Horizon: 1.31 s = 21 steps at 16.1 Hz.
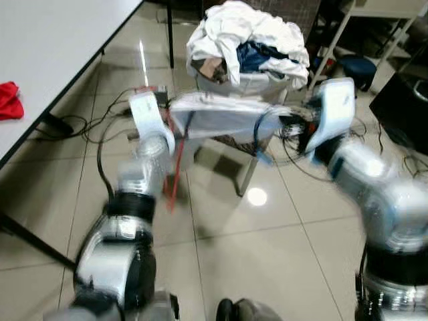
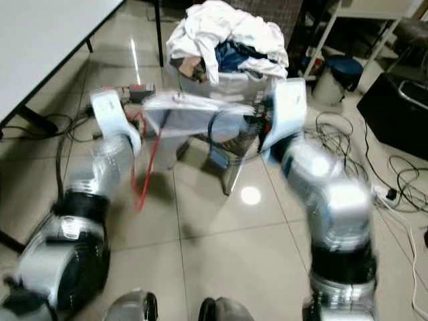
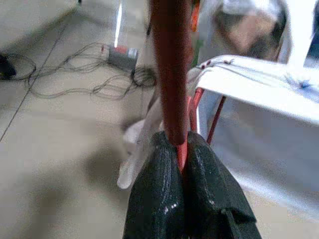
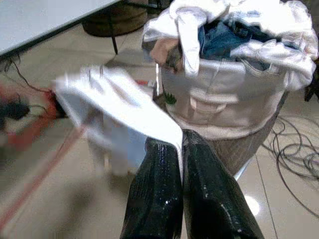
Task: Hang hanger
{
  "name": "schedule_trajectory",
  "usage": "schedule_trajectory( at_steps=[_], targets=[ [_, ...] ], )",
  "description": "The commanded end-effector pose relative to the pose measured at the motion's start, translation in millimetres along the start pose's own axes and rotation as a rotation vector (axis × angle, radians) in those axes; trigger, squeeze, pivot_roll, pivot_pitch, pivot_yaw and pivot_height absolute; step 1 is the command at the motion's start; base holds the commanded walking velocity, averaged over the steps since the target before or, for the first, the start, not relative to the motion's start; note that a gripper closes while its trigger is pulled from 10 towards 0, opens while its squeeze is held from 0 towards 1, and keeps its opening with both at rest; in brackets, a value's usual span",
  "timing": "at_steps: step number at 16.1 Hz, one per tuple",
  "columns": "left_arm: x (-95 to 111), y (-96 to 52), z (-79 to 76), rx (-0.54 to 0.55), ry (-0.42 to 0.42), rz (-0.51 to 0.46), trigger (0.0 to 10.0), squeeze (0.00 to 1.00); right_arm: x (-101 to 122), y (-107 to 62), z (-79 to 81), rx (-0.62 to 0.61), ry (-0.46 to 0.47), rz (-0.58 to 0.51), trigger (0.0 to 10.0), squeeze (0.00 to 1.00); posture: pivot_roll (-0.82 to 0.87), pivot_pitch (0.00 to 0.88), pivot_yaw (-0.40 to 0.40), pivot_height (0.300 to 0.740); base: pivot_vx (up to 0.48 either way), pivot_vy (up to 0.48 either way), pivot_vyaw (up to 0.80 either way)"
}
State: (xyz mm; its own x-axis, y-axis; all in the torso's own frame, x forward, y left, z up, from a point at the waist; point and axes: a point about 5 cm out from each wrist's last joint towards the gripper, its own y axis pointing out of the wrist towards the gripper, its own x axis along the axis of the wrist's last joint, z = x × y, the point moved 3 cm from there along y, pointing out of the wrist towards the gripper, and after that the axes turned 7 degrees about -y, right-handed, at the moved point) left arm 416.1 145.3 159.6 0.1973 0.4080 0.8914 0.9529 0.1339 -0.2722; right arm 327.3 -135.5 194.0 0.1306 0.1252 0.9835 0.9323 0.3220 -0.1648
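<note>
Black fingers of the left gripper are pressed together on the red hanger; the red bar runs straight out from between the 2 pads. In the head views the hanger hangs down below that gripper, thin red line over the floor tiles, heavily blurred.

Right gripper has both fingers clamped on the edge of a white garment. Cloth fans out from the pinch toward the hanger side. In the head views the garment is stretched roughly level between the 2 arms, left arm at one end, right arm at the other. Hanger meets the garment at the left end; whether it's threaded inside the cloth I can't tell, too much blur.

Just behind the garment: laundry basket, light fabric wall, overfilled with white clothes and a dark blue piece.

Further out: white table on the robot's left with a red cloth on it. Loose cables and a power strip on the floor beyond the left gripper. More cables on the right side, beside a dark box.
</note>
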Motion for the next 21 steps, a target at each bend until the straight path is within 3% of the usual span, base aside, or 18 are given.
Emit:
schedule_trajectory(
  at_steps=[1, 4, 6, 8, 9, 10, 11, 12, 13, 14, 15, 16, 18, 19, 21],
  targets=[
    [17, 2.5, 2.8, 0.019, -0.045, -0.048, 10.0, 0.0, 3, -3.9, -3.0, -0.041, -0.041, -0.049, 10.0, 0.0, -0.17, 0.071, -0.051, 0.74, 0.0, 0.0, 0.0],
    [54, 5.3, -3.3, -0.028, -0.142, -0.106, 10.0, 0.0, -22, -6.8, -5.6, -0.126, -0.014, -0.057, 10.0, 0.0, -0.16, 0.074, -0.035, 0.74, 0.0, 0.0, 0.0],
    [68, 3.1, -8.6, -0.058, -0.316, -0.101, 10.0, 0.0, -27, -7.9, -3.1, -0.173, 0.02, -0.109, 10.0, 0.0, -0.15, 0.082, -0.022, 0.74, 0.0, 0.0, 0.0],
    [77, -3.9, -19.8, -0.1, -0.551, -0.125, 10.0, 0.0, -27, -7.1, 2.8, -0.197, 0.036, -0.152, 10.0, 0.0, -0.14, 0.087, -0.016, 0.74, 0.0, 0.0, 0.0],
    [79, -7.3, -27.6, -0.149, -0.631, -0.128, 10.0, 0.0, -26, -6.3, 6.2, -0.198, 0.03, -0.165, 10.0, 0.0, -0.14, 0.087, -0.014, 0.74, 0.0, 0.0, 0.0],
    [85, -19.7, -57.3, -0.368, -0.653, -0.115, 10.0, 0.0, -24, -5.2, 6.5, -0.213, -0.034, -0.173, 10.0, 0.0, -0.14, 0.085, -0.008, 0.74, 0.0, 0.0, 0.0],
    [83, -31.5, -80.1, -0.525, -0.488, -0.099, 10.0, 0.0, -18, -4.4, 5.4, -0.223, -0.086, -0.192, 10.0, 0.0, -0.14, 0.083, -0.004, 0.74, 0.0, 0.0, 0.0],
    [67, -41.4, -95.8, -0.619, -0.128, -0.085, 10.0, 0.0, 0, -4.9, -0.8, -0.251, -0.133, -0.25, 10.0, 0.0, -0.14, 0.08, 0.002, 0.74, 0.0, 0.0, 0.0],
    [60, -44.3, -98.5, -0.643, -0.004, -0.084, 10.0, 0.0, 7, -5.0, -1.9, -0.25, -0.144, -0.272, 10.0, 0.0, -0.14, 0.077, 0.007, 0.74, 0.0, 0.0, 0.0],
    [42, -49.0, -95.0, -0.669, 0.376, -0.105, 10.0, 0.0, 36, -6.3, -9.4, -0.247, -0.196, -0.351, 10.0, 0.0, -0.15, 0.075, 0.013, 0.74, 0.0, 0.0, 0.0],
    [19, -45.5, -69.7, -0.637, 0.707, -0.051, 10.0, 0.0, 74, -10.9, -28.3, -0.28, -0.261, -0.434, 10.0, 0.0, -0.14, 0.074, 0.015, 0.74, 0.0, 0.0, 0.0],
    [16, -45.3, -64.0, -0.638, 0.739, -0.029, 10.0, 0.0, 79, -11.8, -33.5, -0.294, -0.274, -0.437, 10.0, 0.0, -0.14, 0.071, 0.015, 0.74, 0.0, 0.0, 0.0],
    [-2, -44.1, -21.7, -0.619, 0.961, 0.132, 10.0, 0.0, 104, -13.9, -65.2, -0.378, -0.31, -0.417, 10.0, 0.0, -0.13, 0.072, 0.013, 0.74, 0.0, 0.0, 0.0],
    [-6, -46.8, -1.4, -0.602, 1.004, 0.21, 10.0, 0.0, 118, -14.0, -74.5, -0.368, -0.337, -0.415, 10.0, 0.0, -0.13, 0.073, 0.008, 0.74, 0.0, 0.0, 0.0],
    [-6, -48.7, 11.1, -0.584, 1.037, 0.238, 10.0, 0.0, 123, -11.7, -78.5, -0.333, -0.386, -0.401, 10.0, 0.0, -0.12, 0.072, 0.002, 0.74, 0.0, 0.0, 0.0]
  ],
)
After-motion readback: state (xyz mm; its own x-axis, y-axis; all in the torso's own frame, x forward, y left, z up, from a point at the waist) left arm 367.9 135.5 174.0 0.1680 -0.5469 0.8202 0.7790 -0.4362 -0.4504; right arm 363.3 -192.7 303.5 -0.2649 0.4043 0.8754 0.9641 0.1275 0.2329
